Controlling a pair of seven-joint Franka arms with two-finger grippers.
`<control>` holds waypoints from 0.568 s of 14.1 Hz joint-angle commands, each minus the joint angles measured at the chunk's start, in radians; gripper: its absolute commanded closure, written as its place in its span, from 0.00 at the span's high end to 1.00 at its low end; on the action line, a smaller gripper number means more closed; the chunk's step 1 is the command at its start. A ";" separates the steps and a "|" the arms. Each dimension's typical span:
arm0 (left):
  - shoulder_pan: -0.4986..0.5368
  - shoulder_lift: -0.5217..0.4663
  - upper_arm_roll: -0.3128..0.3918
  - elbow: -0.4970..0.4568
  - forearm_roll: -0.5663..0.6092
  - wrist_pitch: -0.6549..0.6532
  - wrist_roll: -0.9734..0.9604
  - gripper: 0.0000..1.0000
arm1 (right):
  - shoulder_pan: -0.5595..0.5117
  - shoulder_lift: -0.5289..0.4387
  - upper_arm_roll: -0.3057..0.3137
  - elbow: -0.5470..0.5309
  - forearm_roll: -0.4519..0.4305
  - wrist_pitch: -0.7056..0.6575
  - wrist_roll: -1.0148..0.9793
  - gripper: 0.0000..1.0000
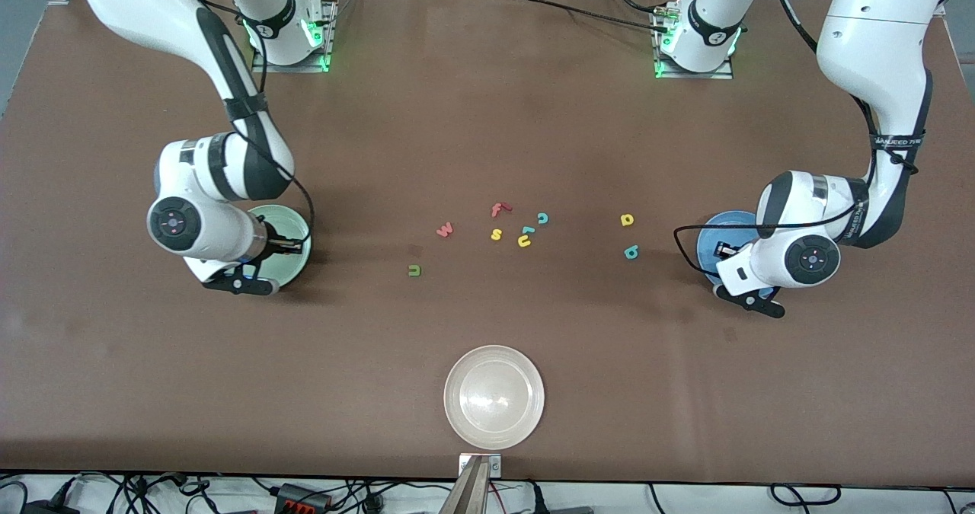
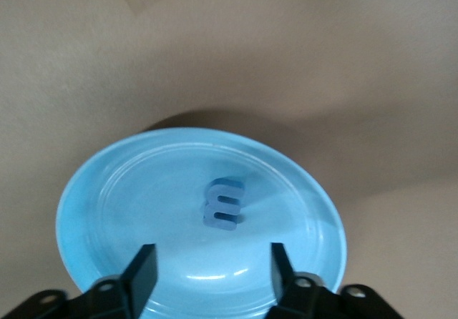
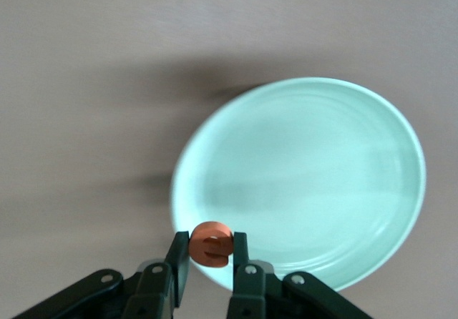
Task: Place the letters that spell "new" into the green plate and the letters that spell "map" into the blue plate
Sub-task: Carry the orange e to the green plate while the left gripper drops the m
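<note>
My left gripper (image 2: pixel 211 258) hangs open over the blue plate (image 2: pixel 86 190), and the blue m (image 2: pixel 223 204) lies loose in the plate, clear of both fingers. In the front view that gripper (image 1: pixel 724 252) is over the blue plate (image 1: pixel 724 227) at the left arm's end. My right gripper (image 3: pixel 211 247) is shut on the orange e (image 3: pixel 211 245), over the rim of the green plate (image 3: pixel 308 176); the plate (image 1: pixel 283 217) sits at the right arm's end. On the table lie the red-pink w (image 1: pixel 445 229), green n (image 1: pixel 413 270), yellow a (image 1: pixel 627 219) and teal p (image 1: pixel 631 252).
A cluster mid-table holds a red f (image 1: pixel 500 209), yellow s (image 1: pixel 496 234), teal c (image 1: pixel 542 218) and yellow u-shaped letter (image 1: pixel 524 241). A cream-white plate (image 1: pixel 494 397) sits nearest the front camera.
</note>
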 commanded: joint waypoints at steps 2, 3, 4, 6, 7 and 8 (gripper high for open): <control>0.004 -0.055 -0.094 0.032 -0.004 -0.076 -0.016 1.00 | -0.077 -0.006 0.014 -0.049 -0.007 -0.004 -0.086 0.09; 0.003 -0.054 -0.116 0.034 -0.004 -0.073 -0.032 1.00 | -0.108 0.003 0.014 -0.057 -0.007 0.005 -0.119 0.09; 0.001 -0.052 -0.139 0.035 -0.013 -0.071 -0.061 1.00 | -0.131 0.020 0.014 -0.058 -0.007 0.011 -0.153 0.09; -0.003 -0.032 -0.173 0.035 -0.043 -0.064 -0.149 1.00 | -0.151 0.031 0.015 -0.060 -0.007 0.022 -0.176 0.10; -0.005 -0.026 -0.194 0.034 -0.045 -0.041 -0.179 1.00 | -0.153 0.034 0.015 -0.060 -0.007 0.022 -0.176 0.12; -0.011 -0.020 -0.205 0.032 -0.045 -0.024 -0.203 1.00 | -0.153 0.043 0.015 -0.058 -0.007 0.026 -0.176 0.13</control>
